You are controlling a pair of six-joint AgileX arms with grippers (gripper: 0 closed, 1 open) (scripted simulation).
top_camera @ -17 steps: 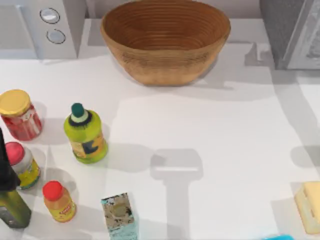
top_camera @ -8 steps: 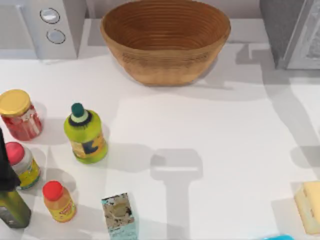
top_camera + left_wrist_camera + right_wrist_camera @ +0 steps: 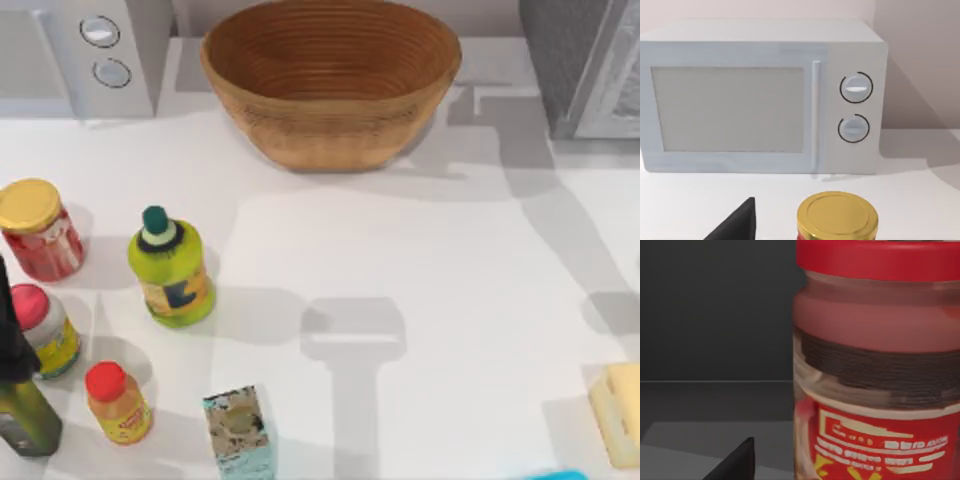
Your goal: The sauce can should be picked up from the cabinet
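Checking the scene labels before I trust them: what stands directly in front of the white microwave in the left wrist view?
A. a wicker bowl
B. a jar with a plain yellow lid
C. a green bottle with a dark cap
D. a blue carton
B: in the left wrist view the jar's plain yellow lid sits low in front of the white microwave, below its two round knobs.

top view: looks straight down on the white table.
left wrist view: low, faces the microwave.
right wrist view: very close to the sauce can.
shared: microwave, yellow-lid jar.
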